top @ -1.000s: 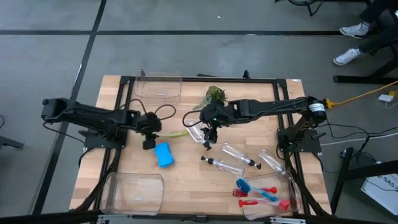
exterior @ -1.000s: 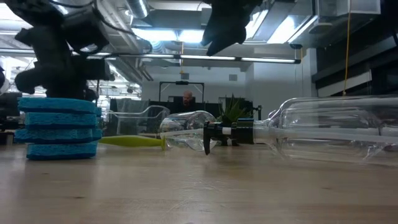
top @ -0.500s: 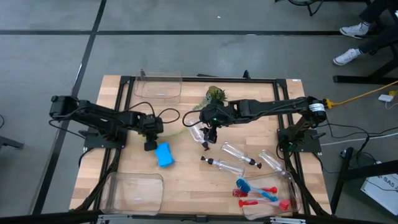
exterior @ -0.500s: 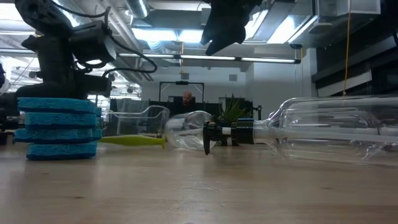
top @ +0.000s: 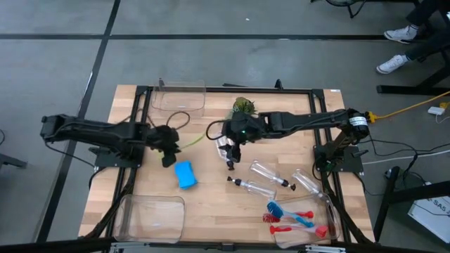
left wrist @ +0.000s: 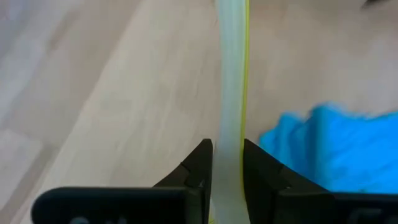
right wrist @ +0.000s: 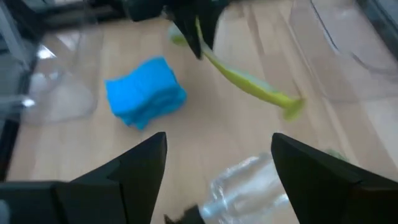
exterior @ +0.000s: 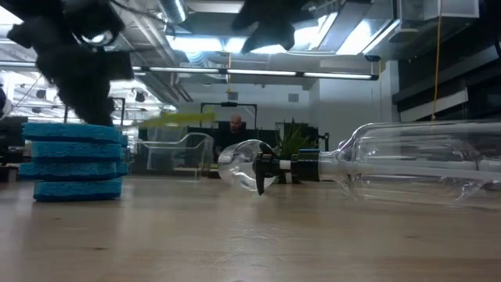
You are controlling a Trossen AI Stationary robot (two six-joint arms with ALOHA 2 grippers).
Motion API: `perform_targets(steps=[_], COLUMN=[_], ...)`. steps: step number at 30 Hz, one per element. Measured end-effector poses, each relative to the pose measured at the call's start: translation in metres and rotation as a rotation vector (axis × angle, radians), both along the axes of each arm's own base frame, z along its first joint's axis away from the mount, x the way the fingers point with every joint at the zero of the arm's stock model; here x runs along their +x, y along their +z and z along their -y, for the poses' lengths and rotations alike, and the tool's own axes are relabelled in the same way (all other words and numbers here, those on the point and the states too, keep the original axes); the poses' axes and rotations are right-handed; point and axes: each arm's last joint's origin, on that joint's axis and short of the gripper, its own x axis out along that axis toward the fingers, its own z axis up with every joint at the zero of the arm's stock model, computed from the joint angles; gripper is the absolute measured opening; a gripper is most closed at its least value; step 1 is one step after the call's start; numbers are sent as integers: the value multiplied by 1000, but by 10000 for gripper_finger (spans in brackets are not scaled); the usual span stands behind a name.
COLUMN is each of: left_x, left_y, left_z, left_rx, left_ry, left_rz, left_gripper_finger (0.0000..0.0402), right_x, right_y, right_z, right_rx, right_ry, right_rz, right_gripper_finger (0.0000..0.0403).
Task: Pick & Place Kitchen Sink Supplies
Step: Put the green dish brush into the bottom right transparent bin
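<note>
Early: left gripper clamps yellow-green brush; right gripper wide, empty; sponge, bottles unplaced.

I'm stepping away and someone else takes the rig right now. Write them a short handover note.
Left gripper: shut on the yellow-green brush, lifted off the table.
Right gripper: open, empty, hovering over a clear pump bottle mid-table.
Blue sponge lies on the table beside the left gripper. Three more bottles lie loose to the right; red and blue brushes sit in the front-right bin.
Left: place the held brush, then sponge and bottles.
</note>
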Motion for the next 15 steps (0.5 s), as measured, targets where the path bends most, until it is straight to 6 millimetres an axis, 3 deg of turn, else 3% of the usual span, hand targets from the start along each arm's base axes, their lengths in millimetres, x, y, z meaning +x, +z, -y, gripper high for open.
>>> perform_targets(steps=[9, 15], left_x=[-3, 8], left_y=[46, 62], left_z=[-3, -3], left_rx=[69, 87], left_ry=[91, 88], left_rz=[467, 650], left_gripper_finger=[52, 52], right_x=[5, 12], right_y=[7, 20], right_z=[12, 23], right_rx=[5, 14], right_ry=[-34, -68], right_rz=[95, 250], right_gripper_finger=[287, 287])
